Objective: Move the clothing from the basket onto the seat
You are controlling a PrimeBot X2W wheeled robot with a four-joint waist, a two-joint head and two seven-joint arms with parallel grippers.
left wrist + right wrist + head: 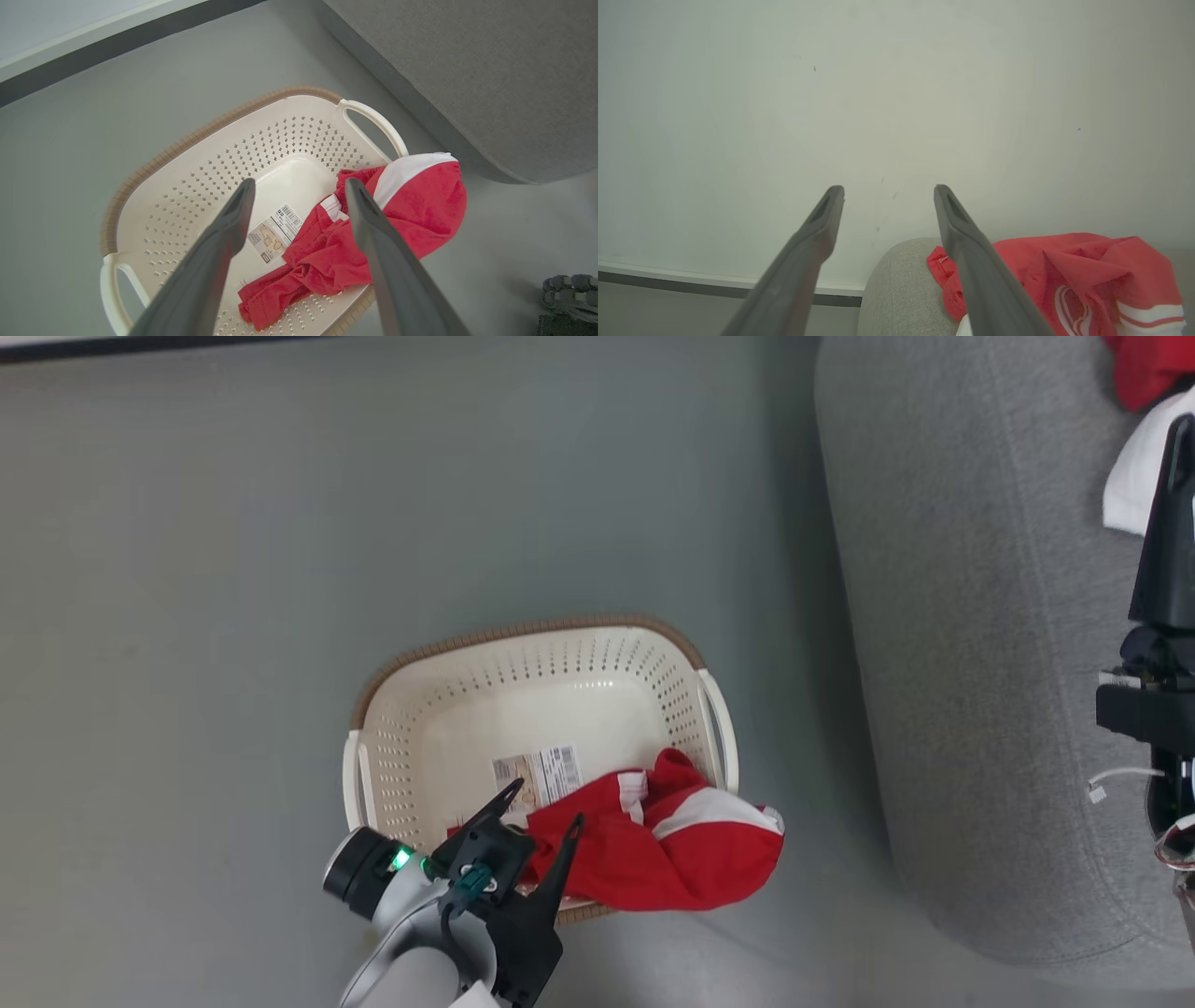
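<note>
Left gripper [549, 801] at the near edge of the basket [523, 630], jaws spread wide and pinching nothing; in the left wrist view its two dark fingers [219, 242] frame the basket's floor, and whether the right-hand finger touches fabric cannot be told. Red garment [653, 859] with a white panel, the clothing left in the basket, bunched along the near edge and draped over the near right corner of the rim, one rounded fold hanging outside the basket above the floor [280, 569]; its crumpled end [271, 298] lies on the perforated base. Barcode sticker [541, 775] on the base, touched by the garment's left margin; the far half of the basket bare. Basket upright on the grey floor, brown rim band along its far edge, white handles at left and right ends. Seat [980, 663], a grey upholstered cushion, to the basket's right and apart from it, its rounded corner nearest the basket. Right gripper [888, 189] above the seat, jaws spread and empty, pointing toward a pale wall [896, 93] with a dark skirting strip [691, 284]. Further clothing [1087, 275], red with red-and-white stripe trim, heaped at the seat's far end beside a white piece [1134, 476].
</note>
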